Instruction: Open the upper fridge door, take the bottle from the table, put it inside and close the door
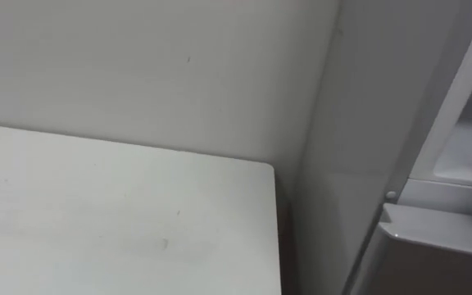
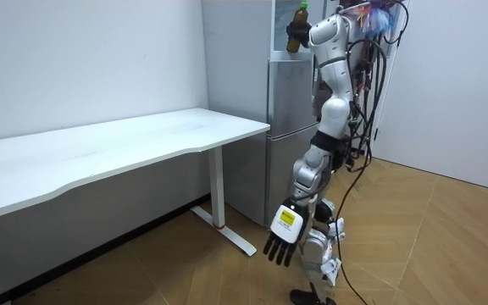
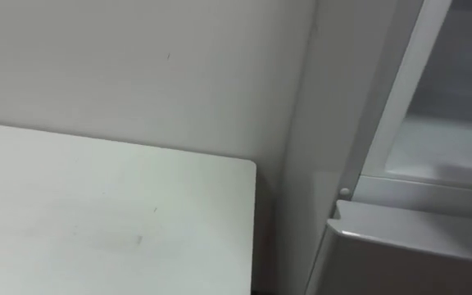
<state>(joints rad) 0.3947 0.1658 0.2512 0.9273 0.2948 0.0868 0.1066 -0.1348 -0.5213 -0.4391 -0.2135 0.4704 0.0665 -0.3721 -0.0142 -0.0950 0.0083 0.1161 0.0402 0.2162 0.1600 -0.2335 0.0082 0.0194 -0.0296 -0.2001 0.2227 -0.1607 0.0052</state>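
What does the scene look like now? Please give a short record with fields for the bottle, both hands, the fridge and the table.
bottle: held high at the upper fridge compartment, not yet released
right hand: raised, curled round the bottle
left hand: hangs beside the leg, fingers relaxed, holds nothing
upper fridge compartment: open, inside visible
lower fridge door: shut
white table: against the wall, beside the fridge
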